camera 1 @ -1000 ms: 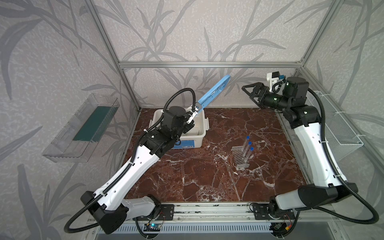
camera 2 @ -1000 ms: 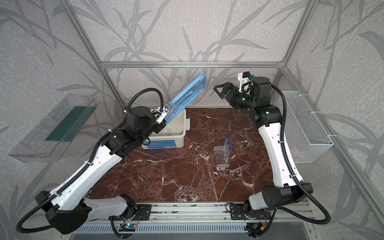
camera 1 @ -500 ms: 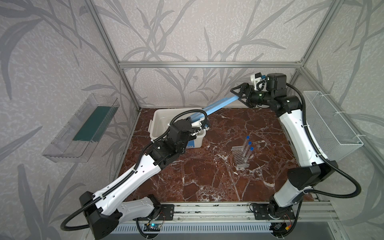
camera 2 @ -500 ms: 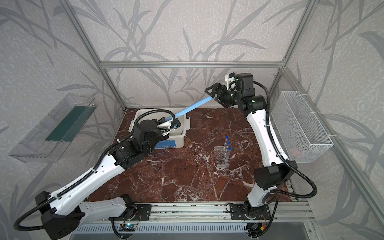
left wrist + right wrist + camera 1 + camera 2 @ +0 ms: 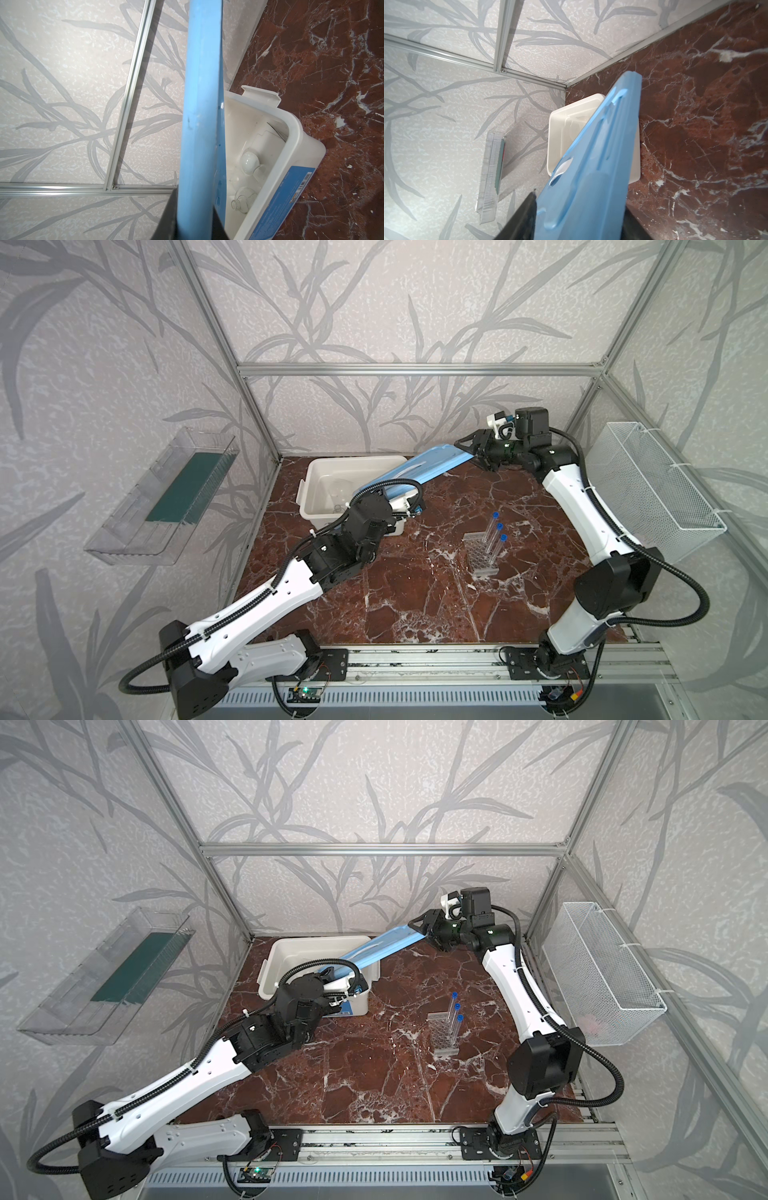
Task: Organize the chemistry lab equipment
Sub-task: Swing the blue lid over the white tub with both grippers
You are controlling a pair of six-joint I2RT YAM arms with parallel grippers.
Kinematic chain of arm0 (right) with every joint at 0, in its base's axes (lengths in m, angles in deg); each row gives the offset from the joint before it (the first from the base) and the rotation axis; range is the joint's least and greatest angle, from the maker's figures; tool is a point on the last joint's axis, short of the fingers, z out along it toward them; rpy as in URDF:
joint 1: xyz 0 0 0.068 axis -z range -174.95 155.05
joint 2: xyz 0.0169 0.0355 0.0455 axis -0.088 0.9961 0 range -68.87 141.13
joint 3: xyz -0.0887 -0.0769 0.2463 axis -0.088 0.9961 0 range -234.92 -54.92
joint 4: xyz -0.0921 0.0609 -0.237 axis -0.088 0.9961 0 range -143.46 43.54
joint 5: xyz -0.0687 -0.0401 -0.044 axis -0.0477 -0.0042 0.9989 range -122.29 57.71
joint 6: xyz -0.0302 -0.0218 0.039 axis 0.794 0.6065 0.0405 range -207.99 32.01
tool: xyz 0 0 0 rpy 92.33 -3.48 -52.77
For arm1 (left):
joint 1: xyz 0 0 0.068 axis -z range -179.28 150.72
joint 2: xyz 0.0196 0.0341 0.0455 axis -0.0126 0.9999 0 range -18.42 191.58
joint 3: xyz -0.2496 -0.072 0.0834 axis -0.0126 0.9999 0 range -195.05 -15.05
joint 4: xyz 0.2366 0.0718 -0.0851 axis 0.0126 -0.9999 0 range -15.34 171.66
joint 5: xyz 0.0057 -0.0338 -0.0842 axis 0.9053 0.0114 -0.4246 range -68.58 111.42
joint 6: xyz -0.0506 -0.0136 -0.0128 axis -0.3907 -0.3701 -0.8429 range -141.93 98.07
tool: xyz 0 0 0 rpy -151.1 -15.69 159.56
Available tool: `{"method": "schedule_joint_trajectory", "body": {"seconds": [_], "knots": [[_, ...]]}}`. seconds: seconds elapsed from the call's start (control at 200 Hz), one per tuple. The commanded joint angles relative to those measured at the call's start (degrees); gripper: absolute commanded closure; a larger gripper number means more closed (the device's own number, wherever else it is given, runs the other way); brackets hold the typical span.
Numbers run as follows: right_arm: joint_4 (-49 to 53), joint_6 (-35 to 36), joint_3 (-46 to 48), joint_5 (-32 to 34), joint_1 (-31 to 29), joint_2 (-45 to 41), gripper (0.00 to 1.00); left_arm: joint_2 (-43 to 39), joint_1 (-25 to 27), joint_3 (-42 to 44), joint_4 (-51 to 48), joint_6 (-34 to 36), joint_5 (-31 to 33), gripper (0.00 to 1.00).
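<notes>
1. Tubes: 3 long blue-capped clear tubes (image 5: 494,537) stand in the clear multi-hole rack (image 5: 478,560), just to 3 o'clock of the bench (image 5: 415,605) centre in both top views. Judged done.
2. Glassware: the left wrist view shows a white domed dish (image 5: 249,163) and a round glass vessel (image 5: 244,199) on the floor of the white tub (image 5: 353,459), which sits at 11 o'clock on the bench. Judged stowed.
3. Lid: the blue lid (image 5: 419,468) hangs tilted over the tub, not seated. Its low end is at the tub's 4 o'clock corner and its high end points toward 2 o'clock.
4. Left claw (image 5: 405,506): clenched on the low end of the lid.
5. Right claw (image 5: 465,450): jaws straddle the high end of the lid. I cannot tell whether they press on it.
6. Left to do, as judged: level the lid and seat it on the tub.
7. Hard to make out:
   - The lid and the left arm hide much of the tub in the top views.
   - The beaker and jar are not clearly identified.
   - A thin dark line (image 5: 277,133) on the tub wall may be a rod.
   - A pale pink thing (image 5: 594,1025) in the wire basket (image 5: 623,1006) at 3 o'clock is too small to name.
</notes>
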Motion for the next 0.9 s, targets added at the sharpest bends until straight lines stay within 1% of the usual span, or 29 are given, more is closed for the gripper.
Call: {"method": "schedule_joint_trajectory", "body": {"seconds": [0.0,0.115,0.195,0.235,0.275,0.305,0.355,0.4,0.425,0.455,0.47,0.54,0.6,0.635,0.67,0.685,0.795,0.895], "knots": [[-6.7,-2.66,1.41,-1.1,-0.04,-0.09,0.55,-2.87,2.26,1.22,2.56,-0.62,1.1,0.83],[-10.43,-4.66,3.58,-0.92,-0.12,-0.09,0.66,-3.4,3.49,2.64,1.49,-2.4,0.99,0.81],[-11.38,-4.94,4.52,-0.2,-0.38,-0.09,0.71,-3.31,3.98,3.49,0.55,-3.51,0.93,0.8],[-11.57,-5.02,5.08,0.39,-0.63,-0.09,0.73,-3.05,4.14,3.52,-0.59,-4.24,0.85,0.77],[-12.42,-5.41,5.94,0.6,-0.73,-0.09,0.74,-2.68,4.21,3.45,-1.73,-5.33,0.76,0.71],[-13.54,-6.05,6.78,0.66,-0.82,-0.09,0.76,-2.49,4.34,3.14,-2.99,-6.52,0.24,0.63],[-16.35,-7.71,8.61,0.87,-0.99,-0.09,0.77,-2.18,4.36,2.64,-4.95,-8.67,-0.61,0.55],[-18.89,-9.1,10.04,1.46,-1.17,-0.09,0.79,-2.21,4.34,2.74,-5.63,-10.1,-1.11,0.51],[-19.81,-9.47,10.55,1.88,-1.26,-0.09,0.79,-2.22,4.34,3.09,-5.84,-10.62,-1.34,0.47],[-20.38,-9.62,10.91,2.54,-1.48,-0.09,0.79,-2.29,4.37,3.46,-6.08,-11.31,-1.66,0.46],[-20.54,-9.55,11.01,2.88,-1.59,-0.09,0.8,-2.35,4.35,3.62,-6.36,-11.56,-1.72,0.43],[-21.39,-9.62,11.82,5.03,-1.96,-0.09,0.8,-1.95,4.43,3.78,-8.73,-13.01,-2.01,0.42],[-23.66,-10.71,13.12,5.95,-2.14,-0.09,0.81,-1.45,4.43,4.05,-10.18,-13.99,-0.78,0.41],[-25.7,-11.77,14.19,6.47,-2.15,-0.09,0.82,-1.31,4.43,4.55,-9.89,-14.67,0.17,0.4],[-27.53,-12.72,15.2,7.08,-2.23,-0.09,0.83,-1.43,4.43,5.86,-7.49,-15.5,1.84,0.39],[-28.09,-13.09,15.51,7.34,-2.24,-0.09,0.83,-1.55,4.43,6.34,-6.95,-15.52,1.93,0.37],[-32.29,-15.21,18.35,9.8,-2.59,-0.09,0.84,-1.62,4.43,6.39,-9.19,-20.05,-0.96,0.34],[-35.86,-17.05,20.61,11.54,-2.67,1.58,0.85,-1.95,4.43,6.14,-11.49,-24.73,-5.07,0.27]]}}
